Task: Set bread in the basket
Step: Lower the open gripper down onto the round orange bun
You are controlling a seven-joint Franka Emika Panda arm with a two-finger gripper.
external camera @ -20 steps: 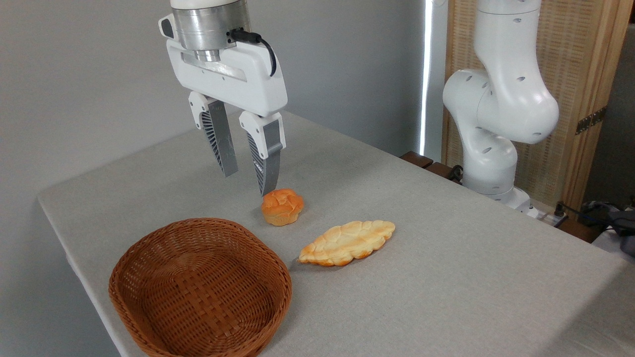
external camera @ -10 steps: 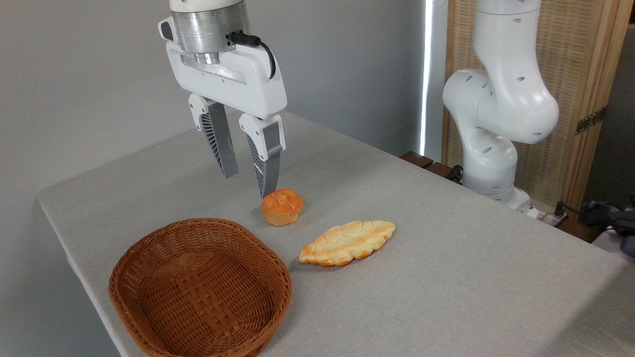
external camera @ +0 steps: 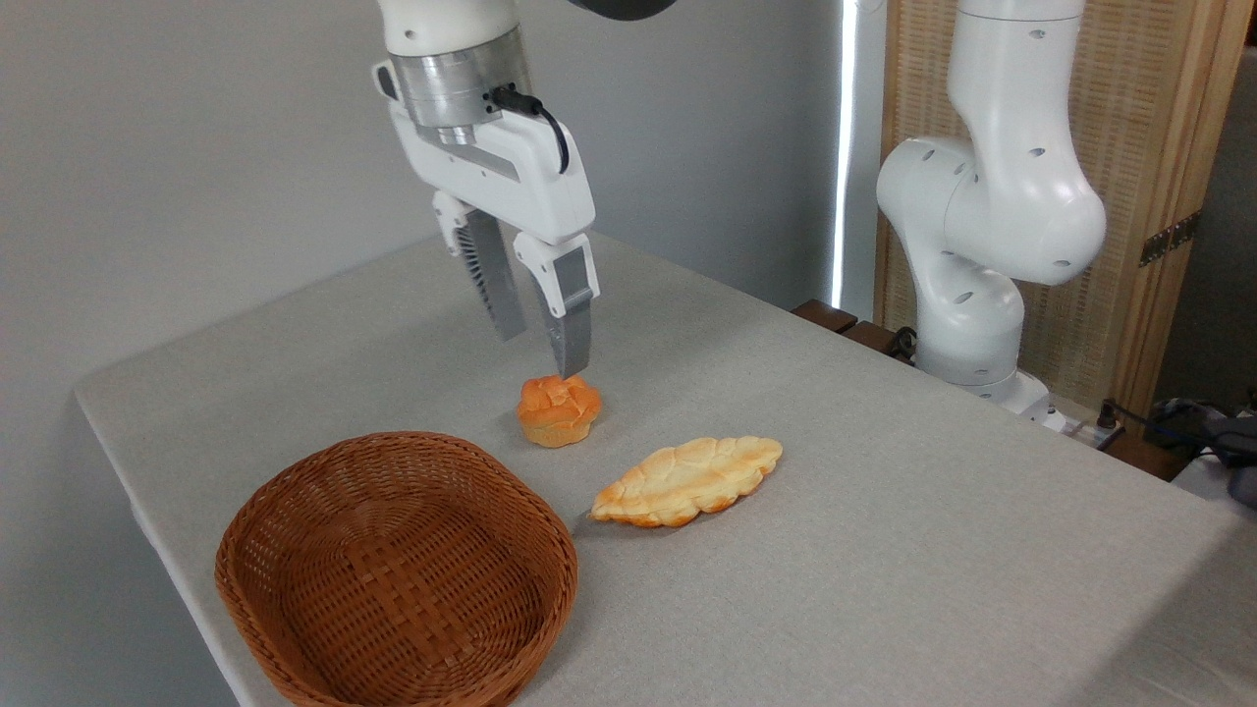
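Observation:
The bread (external camera: 558, 408), a small round orange-golden bun with a knotted top, rests on the grey table near its middle. My gripper (external camera: 542, 355) hangs well above the bun, open, with nothing between its fingers; the nearer fingertip sits high over the bun's top. The basket (external camera: 397, 571), an oval brown wicker one, stands empty at the front left of the table, a short way in front of the bun.
A longer flat pale-golden braided bread (external camera: 687, 480) lies to the right of the basket. The arm's white base (external camera: 982, 245) stands at the table's far right edge, before a wooden screen. The table (external camera: 884, 550) ends close to the basket at the left.
The gripper has swung to the right and a little farther back, from left of the bun to high above it. Its fingers stay open. Bun, braided bread and basket have not moved.

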